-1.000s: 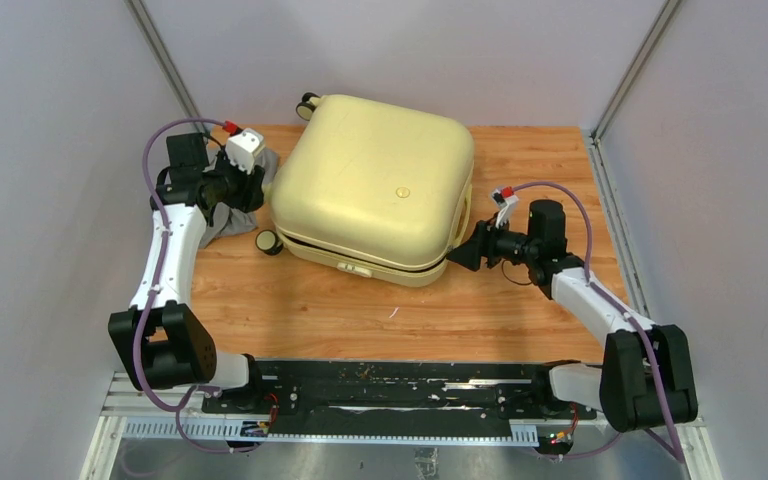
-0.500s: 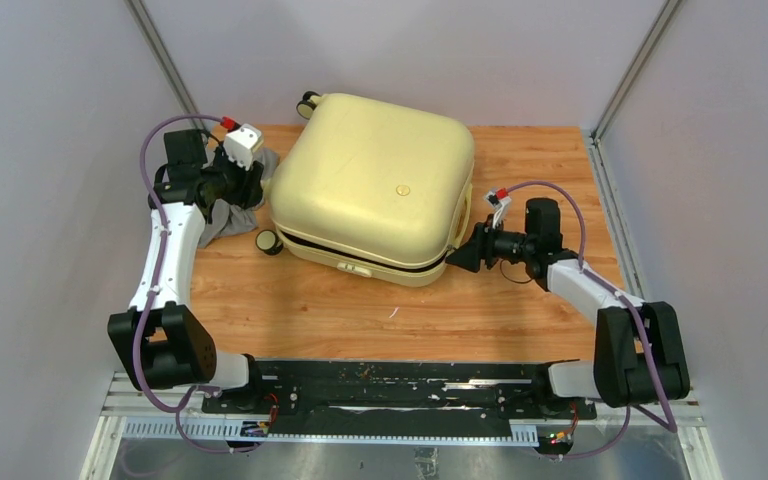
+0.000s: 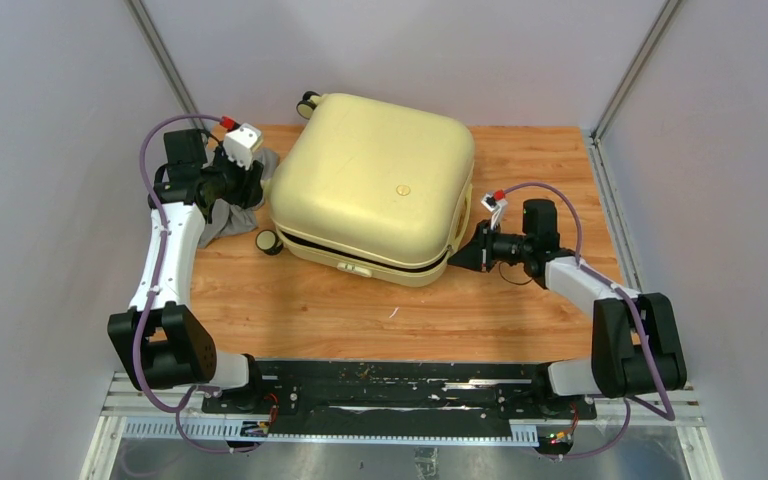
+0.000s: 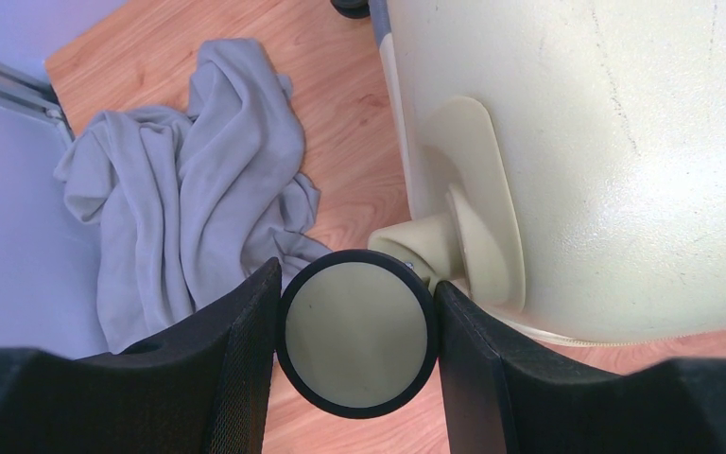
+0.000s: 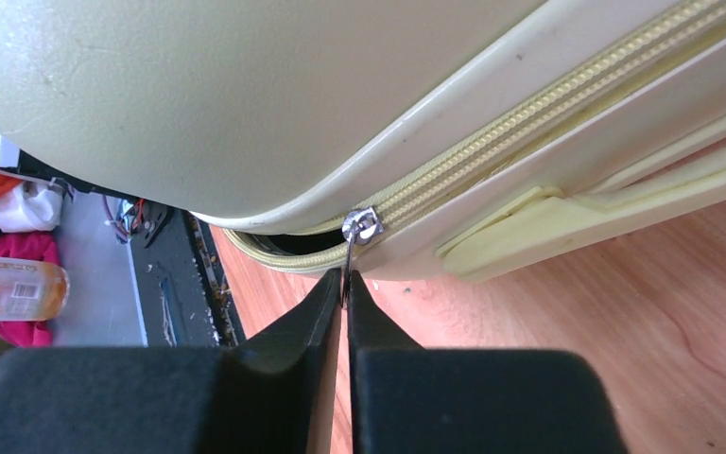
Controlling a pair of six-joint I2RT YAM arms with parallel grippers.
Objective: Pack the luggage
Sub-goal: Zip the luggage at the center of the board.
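Note:
The luggage (image 3: pixel 375 185) is a pale-yellow hard-shell suitcase lying flat and closed on the wooden table (image 3: pixel 340 300). My left gripper (image 3: pixel 257 192) is at its left side. In the left wrist view the left gripper (image 4: pixel 357 281) is shut on a black-and-cream wheel (image 4: pixel 357 333) of the luggage (image 4: pixel 605 161). My right gripper (image 3: pixel 457 258) is at the front right corner. In the right wrist view the right gripper (image 5: pixel 345 282) is shut on the metal zipper pull (image 5: pixel 351 251) hanging from the slider. A long gap in the zipper (image 5: pixel 548 104) stays open left of the slider.
A crumpled grey cloth (image 4: pixel 189 189) lies on the table left of the luggage, under my left arm (image 3: pixel 222 222). Two free wheels (image 3: pixel 268 241) (image 3: pixel 308 103) stick out. A yellow side handle (image 3: pixel 463 220) is beside my right gripper. Walls close in on both sides.
My right gripper has closed on the zipper pull, and the right arm's elbow has drawn in slightly. The left arm and the luggage have not moved.

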